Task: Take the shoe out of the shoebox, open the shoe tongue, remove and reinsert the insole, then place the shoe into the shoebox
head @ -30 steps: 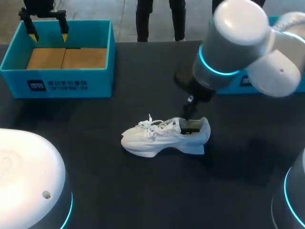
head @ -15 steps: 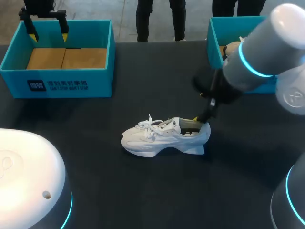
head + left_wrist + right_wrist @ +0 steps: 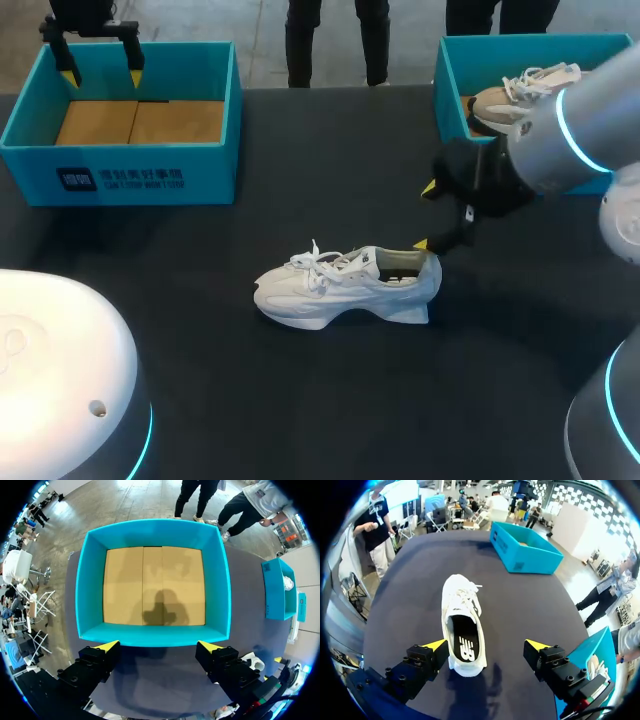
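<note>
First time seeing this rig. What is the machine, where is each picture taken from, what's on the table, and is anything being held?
A two-armed robot works at a dark table. One picture looks down from above; the two round ones come from cameras on the wrists. A white shoe lies mid-table. The left gripper hovers open over an empty blue box. The right gripper is open by the shoe's heel, gripping nothing. A second blue box holds another shoe.

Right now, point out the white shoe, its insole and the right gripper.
white shoe [image 3: 340, 290], head view, side of midfoot.
insole [image 3: 465, 632], right wrist view, its dark middle.
right gripper [image 3: 425, 215], head view, midway between fingertips.
</note>
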Available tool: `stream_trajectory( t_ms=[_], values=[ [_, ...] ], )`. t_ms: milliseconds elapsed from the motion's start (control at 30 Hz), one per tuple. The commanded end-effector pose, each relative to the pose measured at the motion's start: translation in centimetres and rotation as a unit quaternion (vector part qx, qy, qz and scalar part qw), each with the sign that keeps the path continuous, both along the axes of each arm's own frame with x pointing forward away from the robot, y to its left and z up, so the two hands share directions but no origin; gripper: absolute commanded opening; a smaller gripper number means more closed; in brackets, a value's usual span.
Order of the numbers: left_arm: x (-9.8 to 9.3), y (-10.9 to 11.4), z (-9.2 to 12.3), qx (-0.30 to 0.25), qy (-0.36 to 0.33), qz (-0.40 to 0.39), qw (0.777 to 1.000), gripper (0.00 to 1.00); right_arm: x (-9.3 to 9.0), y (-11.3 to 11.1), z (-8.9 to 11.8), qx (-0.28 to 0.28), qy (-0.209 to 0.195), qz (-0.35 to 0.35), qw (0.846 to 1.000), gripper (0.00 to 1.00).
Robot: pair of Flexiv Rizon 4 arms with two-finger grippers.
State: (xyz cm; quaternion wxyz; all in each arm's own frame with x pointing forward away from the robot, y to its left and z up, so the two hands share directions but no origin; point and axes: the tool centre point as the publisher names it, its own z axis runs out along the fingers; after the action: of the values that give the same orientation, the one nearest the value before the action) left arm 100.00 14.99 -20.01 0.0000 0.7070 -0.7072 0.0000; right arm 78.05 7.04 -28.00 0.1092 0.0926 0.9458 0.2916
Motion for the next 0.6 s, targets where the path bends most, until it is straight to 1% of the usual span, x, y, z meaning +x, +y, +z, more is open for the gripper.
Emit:
stream_trajectory(
  t_ms=[33,433,467,600],
  values=[
    [0.0,0.0,0.0,0.0,0.0,0.0,1.0,1.0,-0.33,-0.32,-0.22,0.036,-0.011,0.005,0.999,1.0],
    [0.0,0.0,0.0,0.0,0.0,0.0,1.0,1.0,-0.33,-0.32,-0.22,0.036,-0.011,0.005,0.999,1.0],
    [0.0,0.0,0.0,0.0,0.0,0.0,1.0,1.0,-0.42,-0.48,-0.41,0.043,-0.009,0.017,0.999,1.0],
    [0.0,0.0,0.0,0.0,0.0,0.0,1.0,1.0,-0.95,-1.16,-0.96,0.055,-0.01,0.025,0.998,1.0]
  ],
)
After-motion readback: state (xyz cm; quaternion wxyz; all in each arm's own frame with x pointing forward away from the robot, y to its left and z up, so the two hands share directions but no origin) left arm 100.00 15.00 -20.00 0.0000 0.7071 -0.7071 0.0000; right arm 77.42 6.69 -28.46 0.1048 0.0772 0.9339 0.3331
